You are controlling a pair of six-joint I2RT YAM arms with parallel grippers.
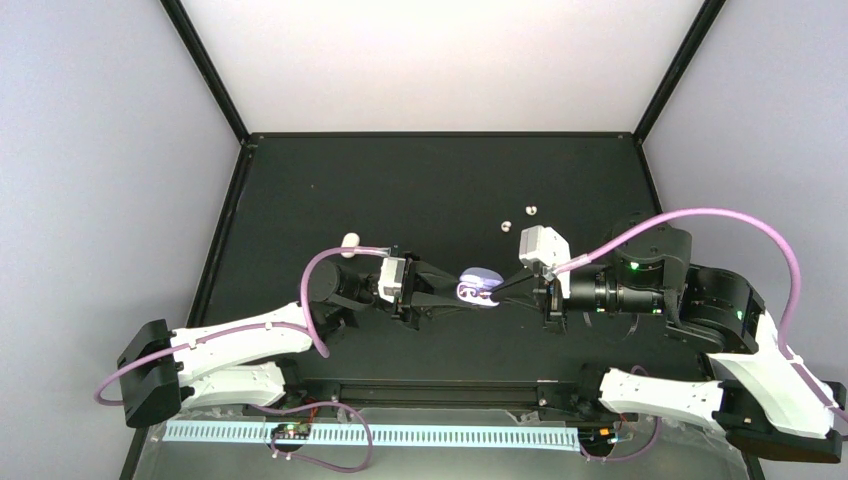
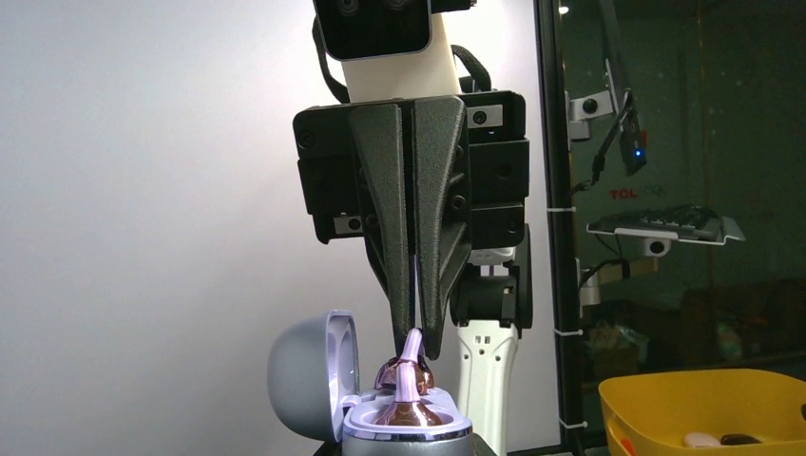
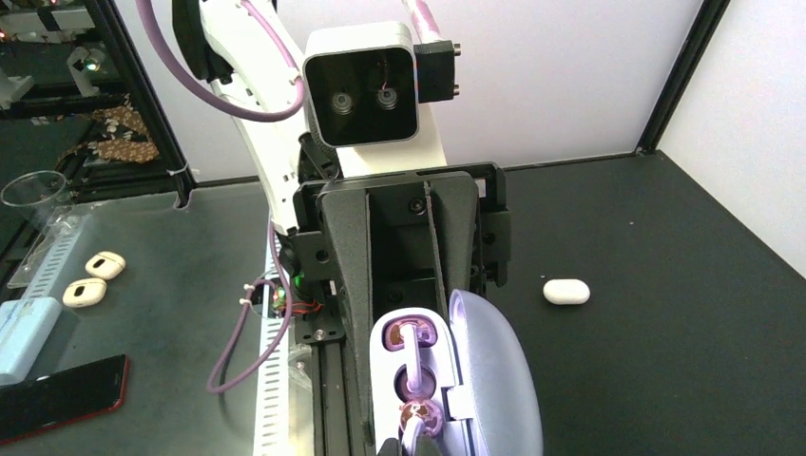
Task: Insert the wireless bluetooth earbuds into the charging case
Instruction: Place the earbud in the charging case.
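Note:
The lavender charging case (image 1: 478, 288) stands open, its lid (image 2: 309, 375) swung aside. My left gripper (image 1: 468, 293) is shut on its base, and its black fingers (image 3: 344, 275) flank the case (image 3: 475, 380) in the right wrist view. One glossy purple earbud (image 2: 411, 414) sits in a socket. A second purple earbud (image 2: 404, 372) rests at the other socket. My right gripper (image 2: 418, 344) comes down from above and is shut on its pale stem; its fingertips (image 3: 392, 449) show at the frame's bottom edge. Two white earbuds (image 1: 506, 226) (image 1: 531, 210) lie on the mat behind.
A white case (image 1: 349, 243) lies on the black mat left of my left wrist, also visible as a white case (image 3: 566, 291) in the right wrist view. Off the table stand a yellow bin (image 2: 713, 404), two pale cases (image 3: 95, 277), a red phone (image 3: 57, 399) and a clear cup (image 3: 33, 190).

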